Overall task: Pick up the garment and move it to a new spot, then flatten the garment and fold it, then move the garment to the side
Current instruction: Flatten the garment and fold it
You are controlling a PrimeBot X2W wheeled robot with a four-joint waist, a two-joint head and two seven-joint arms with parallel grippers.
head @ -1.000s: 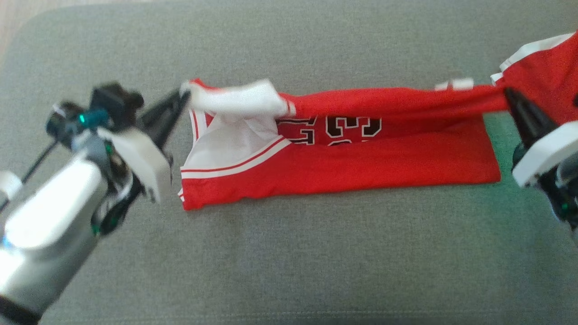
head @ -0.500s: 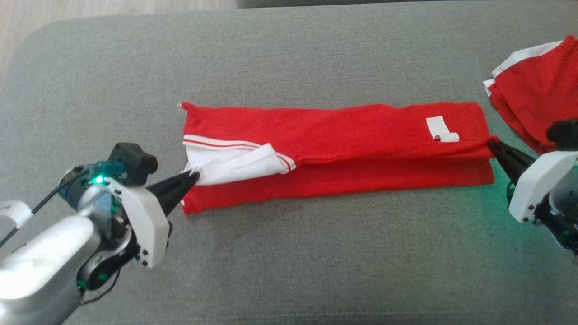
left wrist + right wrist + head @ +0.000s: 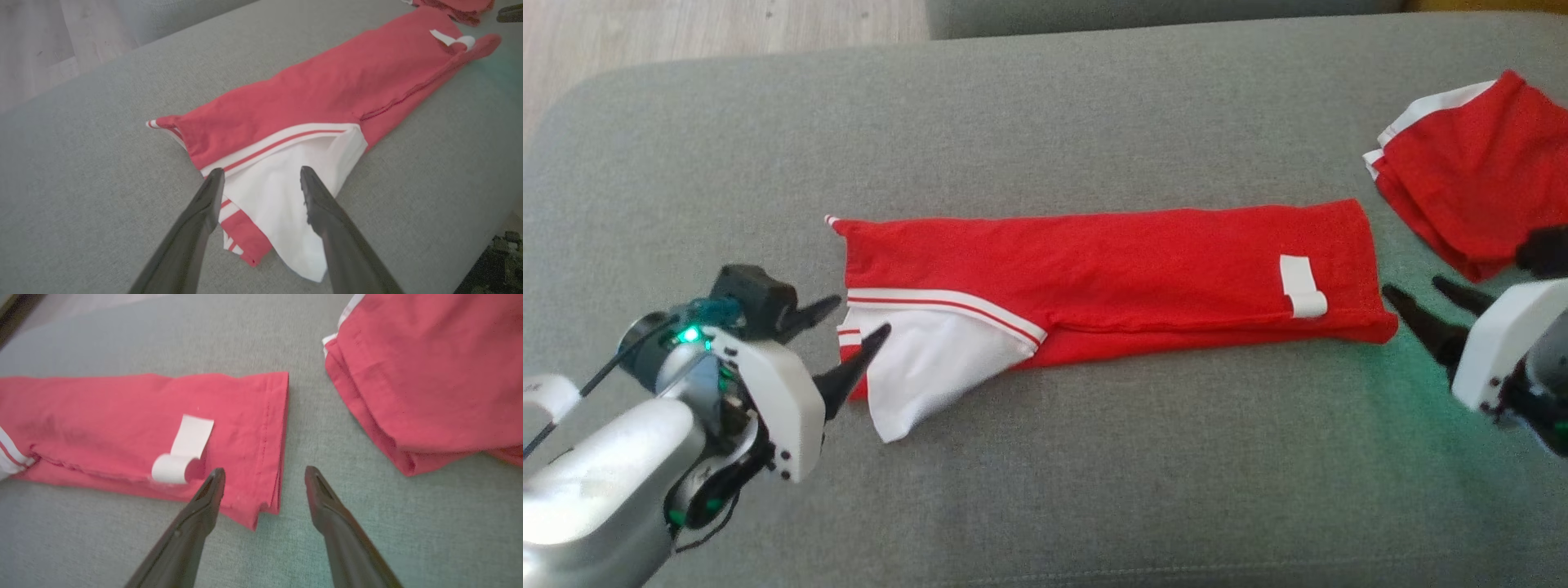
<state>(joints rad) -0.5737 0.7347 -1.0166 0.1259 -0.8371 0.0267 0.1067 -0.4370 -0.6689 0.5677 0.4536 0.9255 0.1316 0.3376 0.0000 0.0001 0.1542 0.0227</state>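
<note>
Cushion: we work on a wide grey cushion [image 3: 1045,122], soft, so the cloth can drag and wrinkle if we slide it.
Garment: the red garment [image 3: 1135,261] lies in the middle as a long narrow strip. We judge that the lengthwise fold is made and the cross fold comes next.
Second piece: another folded red piece [image 3: 1470,188] lies at the far right, apart from the strip. We should keep the right arm's path away from it.
Left gripper: the left gripper [image 3: 862,314] is at the strip's left end, jaws apart, holding nothing.
Right gripper: the right gripper [image 3: 1413,284] is just beside the right end, jaws also apart and empty.
White flap: a white flap [image 3: 931,359] hangs out past the near edge. We should tuck it under before folding, or the fold will be uneven.
Tag: a small curled white tag [image 3: 1303,286] lies near the right end. We should pinch the hem layers there, not the tag.
</note>
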